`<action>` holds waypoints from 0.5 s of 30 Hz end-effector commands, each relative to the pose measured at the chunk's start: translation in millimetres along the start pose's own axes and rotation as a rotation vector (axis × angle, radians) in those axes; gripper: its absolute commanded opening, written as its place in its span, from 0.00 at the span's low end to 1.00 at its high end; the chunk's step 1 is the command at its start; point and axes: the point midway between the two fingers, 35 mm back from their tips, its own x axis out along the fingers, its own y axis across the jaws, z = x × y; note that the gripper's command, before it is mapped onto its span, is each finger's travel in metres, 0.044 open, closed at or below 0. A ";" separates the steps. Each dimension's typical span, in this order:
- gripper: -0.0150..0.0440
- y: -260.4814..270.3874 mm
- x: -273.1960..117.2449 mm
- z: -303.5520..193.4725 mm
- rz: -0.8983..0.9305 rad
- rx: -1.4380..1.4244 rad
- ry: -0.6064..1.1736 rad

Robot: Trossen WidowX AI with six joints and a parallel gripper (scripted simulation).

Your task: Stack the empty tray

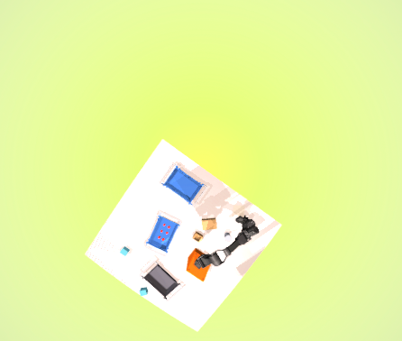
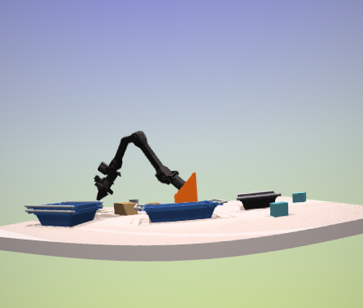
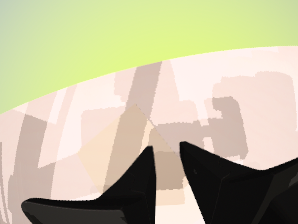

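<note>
2 blue trays (image 1: pixel 150 244) (image 2: pixel 181 214), 1 blk tray (image 1: pixel 165 295) (image 2: pixel 258 201), 2 teal blks (image 1: pixel 124 251) (image 2: pixel 279 209); pincer (image 1: pixel 240 219) (image 2: pixel 99 199) (image 3: pixel 166 149) narrow, nothing held.

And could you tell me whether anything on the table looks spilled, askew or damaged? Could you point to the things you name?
Nothing stands out: the loaded tray (image 1: pixel 157 231) (image 2: pixel 181 213) stands upright with its red blocks (image 1: pixel 161 231) inside, and the empty blue tray (image 1: pixel 183 184) (image 2: pixel 54 217) and black tray (image 1: pixel 161 280) (image 2: pixel 258 201) stand upright too.
</note>
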 end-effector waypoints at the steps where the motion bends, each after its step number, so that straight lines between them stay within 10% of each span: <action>1: 0.40 49.4 18.8 3.2 0.105 0.075 0.014; 15: 0.40 270.3 28.6 -31.2 0.508 -0.173 0.124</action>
